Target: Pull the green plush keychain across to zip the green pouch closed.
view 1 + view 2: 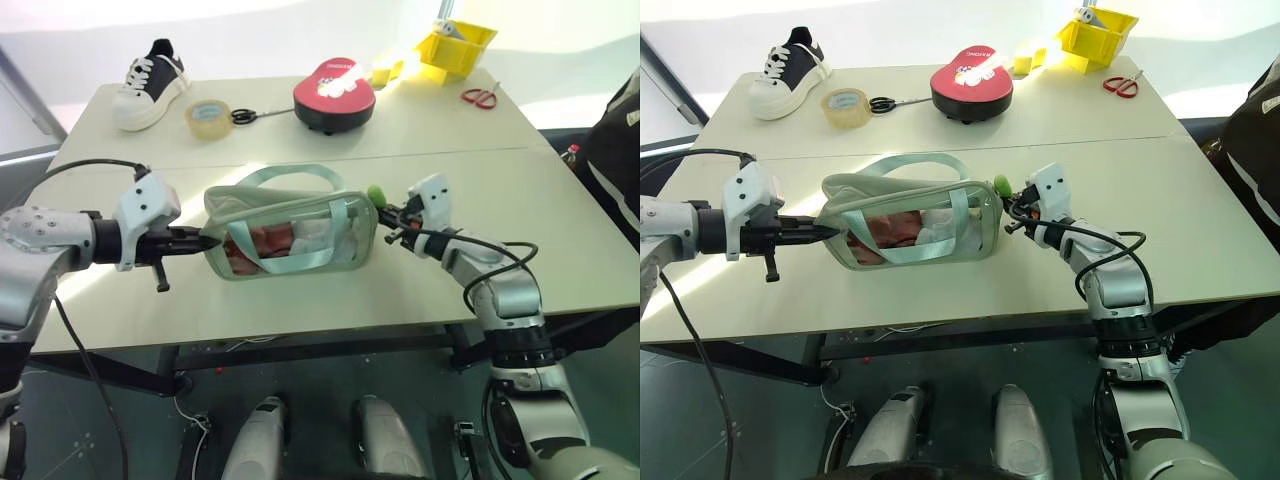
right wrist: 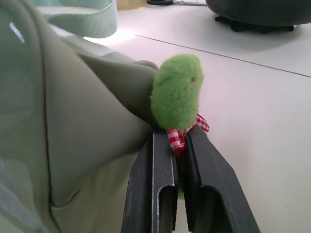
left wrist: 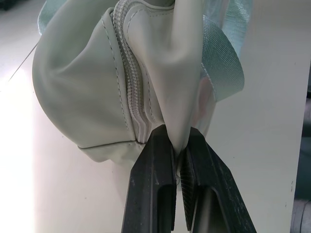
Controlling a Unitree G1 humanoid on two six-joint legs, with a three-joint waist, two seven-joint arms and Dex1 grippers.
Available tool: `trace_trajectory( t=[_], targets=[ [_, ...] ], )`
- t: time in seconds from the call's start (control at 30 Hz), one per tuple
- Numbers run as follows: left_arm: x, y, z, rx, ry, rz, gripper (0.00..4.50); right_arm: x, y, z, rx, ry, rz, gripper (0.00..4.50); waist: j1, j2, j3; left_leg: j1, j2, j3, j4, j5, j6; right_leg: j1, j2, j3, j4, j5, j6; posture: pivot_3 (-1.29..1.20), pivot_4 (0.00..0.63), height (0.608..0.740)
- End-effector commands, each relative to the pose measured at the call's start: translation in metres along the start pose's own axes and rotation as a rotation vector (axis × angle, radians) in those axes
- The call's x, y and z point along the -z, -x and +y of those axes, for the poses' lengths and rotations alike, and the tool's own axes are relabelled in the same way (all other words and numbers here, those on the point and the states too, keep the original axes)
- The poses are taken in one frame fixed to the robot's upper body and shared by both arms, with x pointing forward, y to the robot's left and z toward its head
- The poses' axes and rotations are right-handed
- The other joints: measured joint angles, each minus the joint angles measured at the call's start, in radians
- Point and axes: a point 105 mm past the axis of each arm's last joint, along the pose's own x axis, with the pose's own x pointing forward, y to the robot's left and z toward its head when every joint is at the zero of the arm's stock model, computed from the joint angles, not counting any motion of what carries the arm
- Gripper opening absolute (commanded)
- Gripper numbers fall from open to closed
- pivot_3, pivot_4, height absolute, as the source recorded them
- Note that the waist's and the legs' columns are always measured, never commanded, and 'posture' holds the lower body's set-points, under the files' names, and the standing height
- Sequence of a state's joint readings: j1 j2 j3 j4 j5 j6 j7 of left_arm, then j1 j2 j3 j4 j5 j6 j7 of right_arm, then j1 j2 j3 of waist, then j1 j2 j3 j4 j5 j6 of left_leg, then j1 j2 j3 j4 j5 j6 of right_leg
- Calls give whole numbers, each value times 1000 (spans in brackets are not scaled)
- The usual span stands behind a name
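Black ribbed fingers [image 2: 204,194] pinching fuzzy green plush keychain [image 2: 176,93], soft green pouch [image 1: 290,235]

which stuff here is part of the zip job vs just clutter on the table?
In the job:
- green pouch, end fabric pinched by left pincer
- green plush keychain, clamped in right pincer

Lying about, far side of table:
- sneaker
- tape roll
- black-handled scissors
- red case
- yellow bin
- red scissors

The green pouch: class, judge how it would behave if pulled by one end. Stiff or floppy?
Probably floppy: the green pouch creases where the left gripper pinches its end. It likely sags and slides rather than rolls. The right gripper clamps the green plush keychain.
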State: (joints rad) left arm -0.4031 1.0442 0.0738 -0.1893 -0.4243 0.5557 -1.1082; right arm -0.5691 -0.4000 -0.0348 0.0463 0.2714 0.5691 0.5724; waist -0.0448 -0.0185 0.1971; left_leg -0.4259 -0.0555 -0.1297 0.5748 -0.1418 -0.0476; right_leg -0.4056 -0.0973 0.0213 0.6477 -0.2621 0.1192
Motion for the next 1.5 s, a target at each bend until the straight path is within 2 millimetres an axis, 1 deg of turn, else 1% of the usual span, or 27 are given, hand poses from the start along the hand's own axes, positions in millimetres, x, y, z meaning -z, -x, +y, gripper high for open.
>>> trace_trajectory(
  t=[0.03,0.07,0.13,0.2,0.23,0.3,0.37,0.57,0.63,0.7,0.8,0.87,0.93,0.97,1.0,1.1,1.2,1.23,1.27,1.3,1.37,1.47,1.5],
  targets=[
    [-2,11,11,-64,-22,11,0,-54,16,-21,26,57,-111,59,0,0,0,0,0,0,0,0,0,0,0,0,0,0,0,0,150,740],
    [-1,11,11,-64,-22,10,0,-63,17,-20,14,59,-128,59,0,0,0,0,0,0,0,0,0,0,0,0,0,0,0,0,150,740],
    [-1,9,10,-59,-26,7,0,-94,18,-5,-69,56,-199,59,-1,0,0,0,0,0,0,0,0,0,0,0,0,0,0,0,150,740],
    [-2,8,10,-55,-32,5,0,-116,20,8,-129,38,-254,59,-1,0,0,-1,1,0,-1,0,0,-2,0,0,0,0,0,0,150,740],
    [-2,8,10,-55,-33,2,0,-123,21,11,-140,28,-267,59,0,0,0,-2,1,0,-1,0,0,-2,0,0,0,0,0,0,150,740],
    [-3,7,11,-59,-35,-2,0,-125,21,11,-129,34,-264,59,1,0,0,-2,1,0,-1,0,0,-2,0,0,0,0,0,0,150,740],
    [-2,7,11,-59,-35,-1,0,-119,22,1,-72,43,-243,59,5,0,0,-2,1,0,0,0,0,-2,0,0,0,0,0,0,150,740],
    [0,7,9,-52,-38,9,0,-91,30,-50,207,33,-142,59,5,0,0,-2,0,0,0,0,0,-2,0,0,-1,0,0,0,150,740],
    [0,6,9,-52,-37,9,0,-77,35,-64,291,33,-94,59,3,0,0,-2,0,0,0,0,0,-2,0,0,-1,0,0,0,150,740],
    [1,6,8,-45,-39,14,0,-56,38,-70,346,16,-34,59,3,0,0,-2,0,0,0,0,0,-2,0,0,-1,0,0,0,150,740],
    [0,5,8,-41,-42,16,0,-28,39,-69,374,-43,31,59,2,0,0,-2,0,0,-1,0,0,-3,0,0,-1,0,-1,0,150,740],
    [0,5,9,-42,-44,14,0,-7,38,-63,372,-73,84,59,2,0,0,-2,0,0,-1,0,0,-2,0,0,-1,0,-1,0,150,740],
    [-1,4,9,-40,-45,13,0,7,35,-54,362,-117,110,59,2,0,0,-2,0,0,0,0,0,-2,0,0,-1,0,-1,0,150,740],
    [-1,3,9,-37,-48,14,0,10,33,-48,346,-134,110,59,1,0,0,-2,0,0,0,0,1,-2,0,0,-1,0,-1,0,150,740],
    [-1,3,8,-35,-50,15,0,8,29,-39,313,-146,94,59,1,0,0,-2,0,0,-1,0,1,-2,0,0,-1,0,-1,0,150,740],
    [-3,2,9,-34,-52,13,0,-8,23,-21,206,-160,43,59,1,0,0,-2,0,0,-1,0,1,-2,0,0,-1,0,-1,0,150,740],
    [-3,2,11,-41,-55,12,0,-16,22,-17,155,-155,44,59,1,0,0,-2,0,0,0,0,1,-2,0,0,-1,0,-1,0,150,740],
    [-3,2,11,-40,-56,12,0,-16,22,-17,151,-154,45,386,0,0,0,-2,1,0,-1,0,1,-2,0,0,-1,0,-1,0,150,740],
    [-4,2,11,-40,-57,11,0,-17,21,-17,146,-154,46,805,0,0,0,-2,0,0,-1,0,1,-2,0,0,-1,0,-1,0,150,740],
    [-4,2,11,-40,-58,11,0,-18,21,-16,142,-155,45,1102,0,0,0,-2,1,0,-1,0,1,-2,0,0,-1,-1,-1,0,150,740],
    [-4,2,11,-42,-57,10,0,-21,18,-15,135,-165,40,2081,0,0,0,-2,1,0,-1,-1,1,-2,0,0,-1,-1,-1,0,150,740],
    [-4,3,11,-45,-57,11,0,-23,15,-10,119,-191,31,3676,-1,0,0,-2,1,0,-1,-1,1,-2,0,0,-1,-1,-1,0,150,740],
    [-4,3,11,-45,-57,12,0,-22,14,-8,117,-196,34,4124,-1,0,0,-2,1,0,-1,-1,1,-2,0,0,-1,-1,-1,0,150,740]
  ],
)
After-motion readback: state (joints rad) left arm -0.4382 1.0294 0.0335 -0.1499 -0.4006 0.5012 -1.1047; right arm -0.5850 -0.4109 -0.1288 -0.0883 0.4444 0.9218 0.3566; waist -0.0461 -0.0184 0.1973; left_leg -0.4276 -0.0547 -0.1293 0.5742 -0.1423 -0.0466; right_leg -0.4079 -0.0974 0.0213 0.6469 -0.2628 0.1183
